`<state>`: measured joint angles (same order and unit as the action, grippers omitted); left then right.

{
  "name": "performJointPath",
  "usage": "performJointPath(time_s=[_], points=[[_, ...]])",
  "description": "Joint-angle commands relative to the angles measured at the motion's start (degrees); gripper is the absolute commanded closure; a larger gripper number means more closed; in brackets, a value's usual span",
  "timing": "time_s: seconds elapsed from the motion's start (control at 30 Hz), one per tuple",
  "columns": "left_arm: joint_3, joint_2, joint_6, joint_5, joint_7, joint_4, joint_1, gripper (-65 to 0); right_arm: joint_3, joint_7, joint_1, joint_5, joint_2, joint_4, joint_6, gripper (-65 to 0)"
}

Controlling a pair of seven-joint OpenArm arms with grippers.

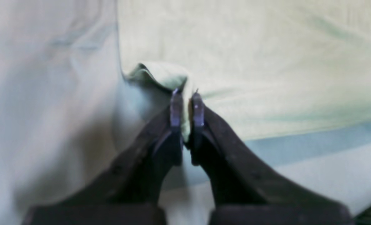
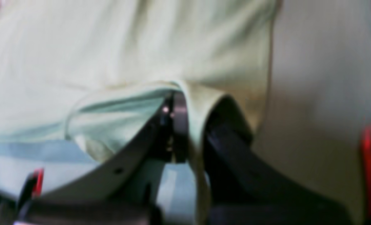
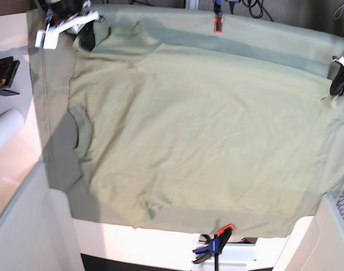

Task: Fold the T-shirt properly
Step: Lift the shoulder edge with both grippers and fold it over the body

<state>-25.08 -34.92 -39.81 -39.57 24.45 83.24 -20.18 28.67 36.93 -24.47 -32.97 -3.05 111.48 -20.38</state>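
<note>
The big green cloth (image 3: pixel 284 48) covers the table, held down by a clamp (image 3: pixel 218 23) at the far edge and another clamp (image 3: pixel 214 245) at the near edge. On top of it lies the T-shirt (image 3: pixel 200 141), spread out flat and wide, reaching from near the far left corner almost to the near edge, with its round neck (image 3: pixel 81 127) toward the left edge. The shirt looks soft, thin and light, so I think it will bend, sag and wrinkle easily and will not hold any shape by itself. The best places to grab look like the corners and the hems, where the cloth is a bit thicker, and both arms should lift together so it stays smooth. The base view shows the whole shirt and where both arms are, at the far left corner and the right edge, but the fingers are too small to read there. The wrist views show what the base view cannot. The left gripper (image 1: pixel 185 97) has its jaws pinched almost together with a fold of shirt cloth between them. The right gripper (image 2: pixel 188 106) is also squeezed onto a fold of shirt, with cloth draped over one finger. Both wrist views are blurry.
</note>
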Motion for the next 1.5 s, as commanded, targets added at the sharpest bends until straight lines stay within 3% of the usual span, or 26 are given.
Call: performJointPath(time_s=[0.0, 0.17, 0.4, 0.57, 0.73, 0.77, 0.83, 0.87, 0.93, 1.0, 1.17, 1.23, 1.47], points=[[-0.7, -1.6, -0.2, 0.2, -1.9, 0.7, 2.1, 0.0, 0.5, -2.6, 2.4, 0.3, -0.8, 0.1, 0.5, 0.0], [4.4, -2.3, -0.2, 2.2, -3.0, -3.4, 10.1, 0.0, 0.1, -2.8, 14.4, 2.2, -1.7, -6.1, 0.4, 0.0], [17.8, -2.2, -0.2, 11.4, -11.7, -19.6, 25.6, 0.0, -2.7, -3.6, 27.3, 5.7, -3.6, -18.5, 0.4, 0.0], [19.0, -2.2, -0.2, 11.1, -12.5, -28.2, 33.4, 0.0, -5.5, -4.0, 32.7, 7.3, -3.7, -26.1, 0.4, 0.0], [19.2, -2.2, -0.2, 11.2, -12.4, -29.3, 34.7, 0.0, -8.1, -4.0, 35.1, 9.2, -3.4, -29.4, 0.4, 0.0], [19.2, -2.2, -0.2, 11.2, -12.5, -29.3, 34.5, -0.8, -8.4, -3.9, 35.3, 9.5, -3.4, -29.9, 0.4, 0.0], [19.2, -2.2, -0.2, 11.2, -12.4, -29.3, 34.4, -13.7, -8.8, -3.9, 35.4, 9.6, -3.4, -30.4, 0.4, 0.0], [19.2, -2.3, -0.2, 11.1, -12.1, -29.3, 34.3, -20.9, -8.8, -3.9, 35.4, 9.6, -3.4, -30.4, 0.4, -5.3], [19.2, -2.2, -0.2, 10.4, -8.5, -29.3, 34.4, -33.8, -8.8, -3.1, 35.4, 9.6, -3.4, -30.4, 0.4, -26.7], [19.1, -2.3, -0.2, 6.4, -4.9, -29.3, 34.3, -37.1, -8.6, -1.9, 35.4, 9.6, -3.4, -29.9, 0.4, -39.1], [14.2, -2.4, -0.2, -5.0, 6.1, -29.2, 33.6, -37.1, -4.7, 7.0, 33.9, 6.8, -3.4, -23.2, 0.5, -40.0], [11.1, -2.7, -0.2, -11.1, 9.6, -28.4, 32.0, -37.1, -1.4, 7.9, 31.5, 6.8, -3.4, -19.4, 0.7, -40.0], [3.3, -2.9, -0.2, -15.5, 10.5, -23.0, 23.6, -37.1, 9.8, 6.2, 24.5, 4.1, -3.4, -18.3, 1.1, -40.0]])
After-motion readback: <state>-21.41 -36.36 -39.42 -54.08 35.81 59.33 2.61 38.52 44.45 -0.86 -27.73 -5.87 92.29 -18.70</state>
